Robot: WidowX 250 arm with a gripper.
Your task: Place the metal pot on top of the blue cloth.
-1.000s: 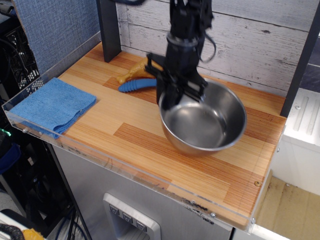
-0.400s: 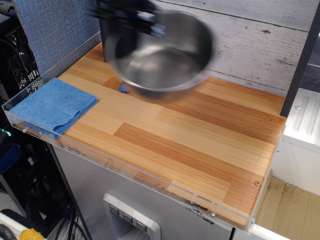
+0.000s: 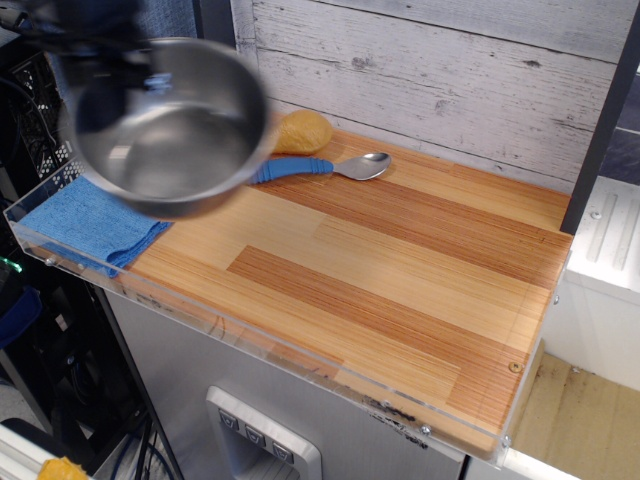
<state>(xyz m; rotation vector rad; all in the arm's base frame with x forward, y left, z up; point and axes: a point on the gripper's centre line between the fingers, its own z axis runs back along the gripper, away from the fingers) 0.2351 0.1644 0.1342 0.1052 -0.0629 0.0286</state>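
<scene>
The metal pot is a shiny steel bowl, blurred by motion, held in the air at the far left of the counter. It hangs over the right part of the blue cloth, a folded light-blue towel at the left front corner, and hides much of it. My gripper is a dark blurred shape at the top left, shut on the pot's far-left rim. Its fingers cannot be made out clearly.
A blue-handled metal spoon and a yellow-orange rounded object lie near the back wall. A clear plastic rim edges the wooden counter. A dark post stands at the back left and a grey-blue wall panel behind it.
The pot has been lifted off the counter's middle and carried left, ending over the blue cloth. The spoon and yellow object, hidden before, now show.
</scene>
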